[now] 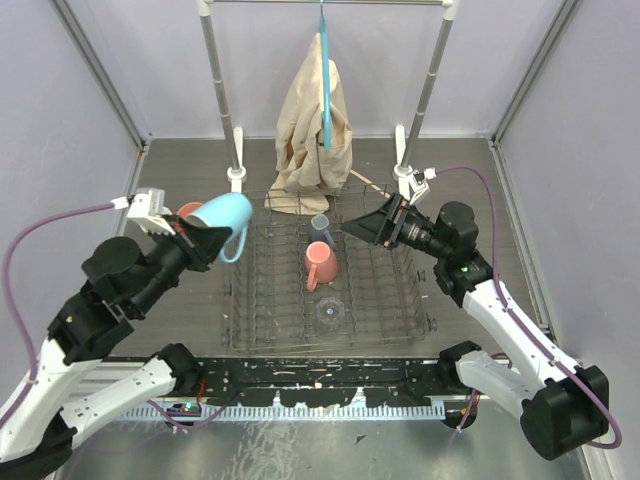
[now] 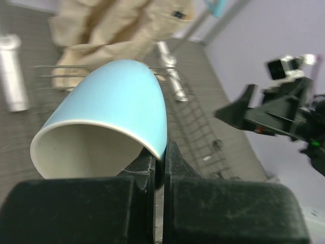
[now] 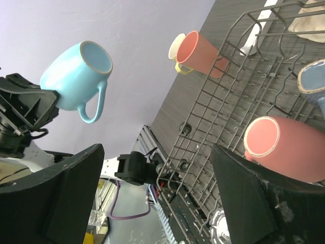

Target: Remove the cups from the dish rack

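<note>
My left gripper (image 1: 208, 238) is shut on the rim of the light blue mug (image 1: 224, 213), holding it in the air over the left edge of the dark wire dish rack (image 1: 270, 300). In the left wrist view the fingers (image 2: 175, 165) pinch the mug's wall (image 2: 114, 107). My right gripper (image 1: 366, 222) is open and empty above the rack's far right part. A salmon-pink mug (image 1: 322, 265), a grey-blue mug (image 1: 320, 226) and a clear glass (image 1: 330, 313) are in the rack. Another salmon-pink mug (image 3: 200, 51) and a pale yellow mug (image 3: 176, 50) stand on the table left of the rack.
A silver clothes rail with beige cloth (image 1: 315, 110) and a blue hanger stands behind the rack, its posts (image 1: 236, 160) at the rack's far corners. A black mounting rail (image 1: 320, 375) runs along the near edge. Enclosure walls close both sides.
</note>
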Robot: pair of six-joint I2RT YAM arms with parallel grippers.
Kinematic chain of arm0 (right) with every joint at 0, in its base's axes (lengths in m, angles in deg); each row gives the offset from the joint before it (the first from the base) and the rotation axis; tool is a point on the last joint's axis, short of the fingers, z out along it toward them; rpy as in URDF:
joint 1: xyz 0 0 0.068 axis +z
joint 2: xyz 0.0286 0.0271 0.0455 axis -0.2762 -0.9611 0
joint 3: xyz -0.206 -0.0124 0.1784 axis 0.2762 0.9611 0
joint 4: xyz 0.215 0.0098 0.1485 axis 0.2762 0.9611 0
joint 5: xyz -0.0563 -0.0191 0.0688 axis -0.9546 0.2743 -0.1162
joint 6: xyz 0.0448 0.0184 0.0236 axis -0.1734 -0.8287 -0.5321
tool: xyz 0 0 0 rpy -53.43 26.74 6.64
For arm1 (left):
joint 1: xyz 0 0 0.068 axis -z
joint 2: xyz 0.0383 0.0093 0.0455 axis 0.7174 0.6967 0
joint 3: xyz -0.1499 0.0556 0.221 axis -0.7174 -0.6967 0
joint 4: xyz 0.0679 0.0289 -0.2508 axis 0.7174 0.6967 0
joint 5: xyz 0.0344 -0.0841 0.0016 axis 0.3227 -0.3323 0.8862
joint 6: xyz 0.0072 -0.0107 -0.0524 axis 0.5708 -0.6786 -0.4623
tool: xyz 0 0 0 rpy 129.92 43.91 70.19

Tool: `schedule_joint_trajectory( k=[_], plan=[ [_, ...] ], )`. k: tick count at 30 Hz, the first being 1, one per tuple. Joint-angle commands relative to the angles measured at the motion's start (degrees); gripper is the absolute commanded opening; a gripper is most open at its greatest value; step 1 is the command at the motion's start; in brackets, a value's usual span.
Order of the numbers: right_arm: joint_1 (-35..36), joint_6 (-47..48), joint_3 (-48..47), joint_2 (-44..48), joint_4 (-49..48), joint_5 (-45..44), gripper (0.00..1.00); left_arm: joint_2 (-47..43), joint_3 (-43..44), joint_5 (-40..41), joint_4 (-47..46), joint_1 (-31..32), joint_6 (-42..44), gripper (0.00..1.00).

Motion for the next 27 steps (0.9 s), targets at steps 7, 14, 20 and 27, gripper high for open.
schedule_joint_trajectory(
  k=[7, 14, 20, 27],
  plan=[
    [0.0, 8.5, -3.8, 2.7, 6.2, -1.7, 0.92, 3.0, 10.3, 26.2, 29.4, -0.2, 0.9, 0.00],
    [0.0, 10.5, -3.3, 3.4, 7.5, -1.3, 0.92, 8.2, 7.8, 27.4, 31.9, -1.9, 0.2, 0.00],
    [-0.1, 13.0, -3.2, 5.0, 9.6, -1.7, 0.92, 12.3, 4.8, 13.1, 27.1, -15.5, 3.6, 0.00],
    [-0.1, 15.3, -3.3, 5.1, 11.8, -2.4, 0.92, 17.3, 1.2, 4.1, 23.9, -23.3, 5.0, 0.00]
  ],
)
